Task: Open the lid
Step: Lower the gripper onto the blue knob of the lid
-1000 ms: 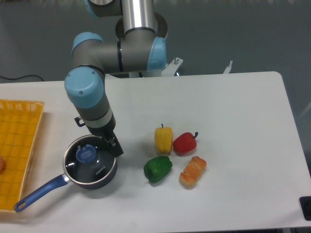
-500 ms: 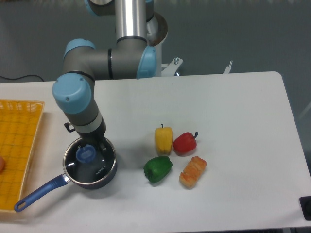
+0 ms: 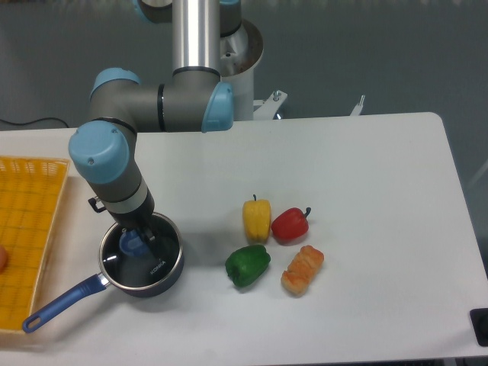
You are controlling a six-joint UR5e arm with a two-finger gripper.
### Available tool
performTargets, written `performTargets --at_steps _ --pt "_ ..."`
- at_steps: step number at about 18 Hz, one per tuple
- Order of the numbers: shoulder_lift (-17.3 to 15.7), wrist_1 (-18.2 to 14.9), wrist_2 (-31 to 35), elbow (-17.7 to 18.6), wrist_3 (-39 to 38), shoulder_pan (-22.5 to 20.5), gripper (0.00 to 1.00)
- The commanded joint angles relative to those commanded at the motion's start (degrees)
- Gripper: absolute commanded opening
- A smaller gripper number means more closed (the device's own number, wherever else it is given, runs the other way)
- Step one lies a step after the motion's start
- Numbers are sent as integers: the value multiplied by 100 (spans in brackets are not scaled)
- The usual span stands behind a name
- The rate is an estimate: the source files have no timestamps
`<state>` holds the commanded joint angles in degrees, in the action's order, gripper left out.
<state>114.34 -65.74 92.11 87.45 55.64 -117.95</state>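
Over the saucepan (image 3: 145, 267) at front-left, the gripper (image 3: 139, 238) sits right at the blue knob of the lid (image 3: 152, 255), can't tell if it's pinching yet, so an off-centre grab could drag the pan.

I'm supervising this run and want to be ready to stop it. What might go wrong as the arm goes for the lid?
The gripper is at the lid's blue knob, partly hiding it, so a poor grip could slip unseen. The lid is glass and may drop back onto the saucepan. If the lid sticks, the pan might lift or swing its handle into the yellow basket.
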Motion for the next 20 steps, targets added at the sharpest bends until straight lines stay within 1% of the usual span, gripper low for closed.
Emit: performTargets --at_steps 2,20 --pt "36 70 9 -9 -53 70 100" --pt "211 114 26 -18 -202 149 100"
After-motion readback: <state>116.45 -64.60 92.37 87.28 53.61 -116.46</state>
